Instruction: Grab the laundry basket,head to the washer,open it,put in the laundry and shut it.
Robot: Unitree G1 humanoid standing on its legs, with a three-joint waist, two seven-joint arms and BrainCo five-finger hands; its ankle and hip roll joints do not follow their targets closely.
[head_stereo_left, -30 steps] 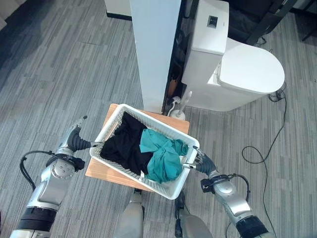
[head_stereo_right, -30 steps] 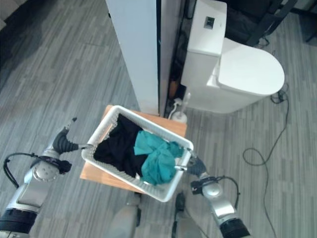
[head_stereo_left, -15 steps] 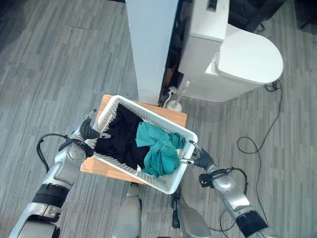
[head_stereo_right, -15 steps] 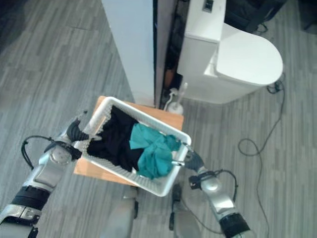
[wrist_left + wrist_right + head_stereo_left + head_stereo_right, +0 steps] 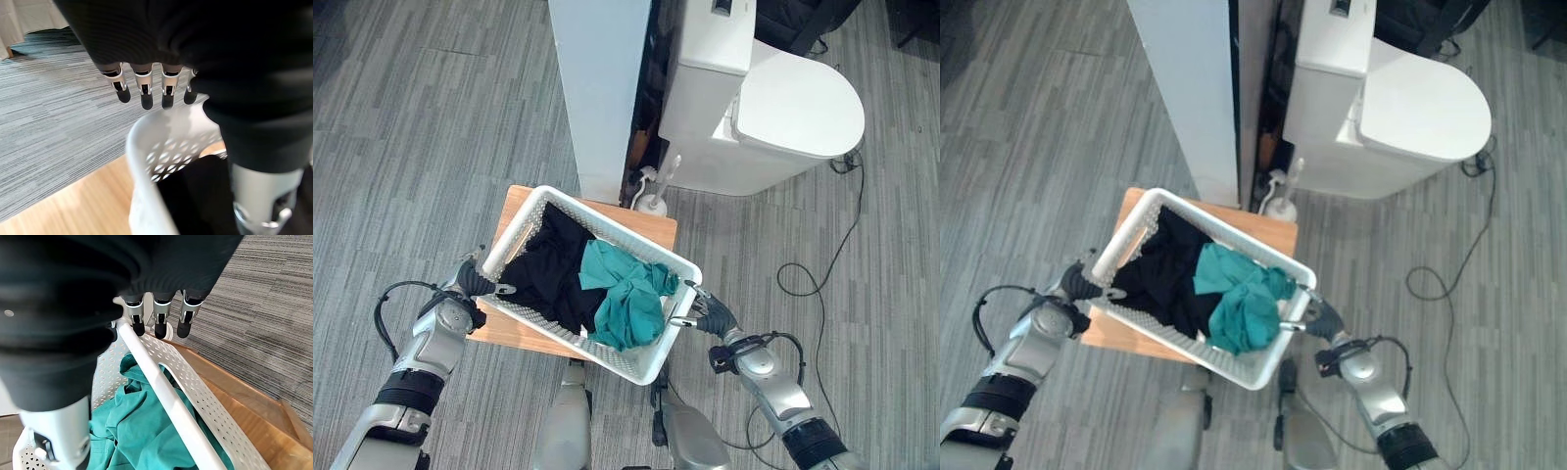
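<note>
Left hand has come down and now sits, fingers straight, on the laundry basket on its wooden stand, right hand likewise opposite, so probably lifting comes next.

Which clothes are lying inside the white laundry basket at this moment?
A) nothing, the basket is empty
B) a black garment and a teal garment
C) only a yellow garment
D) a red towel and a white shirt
B: in the head views the white laundry basket holds a black garment on the robot's left side and a teal garment beside it.
</note>
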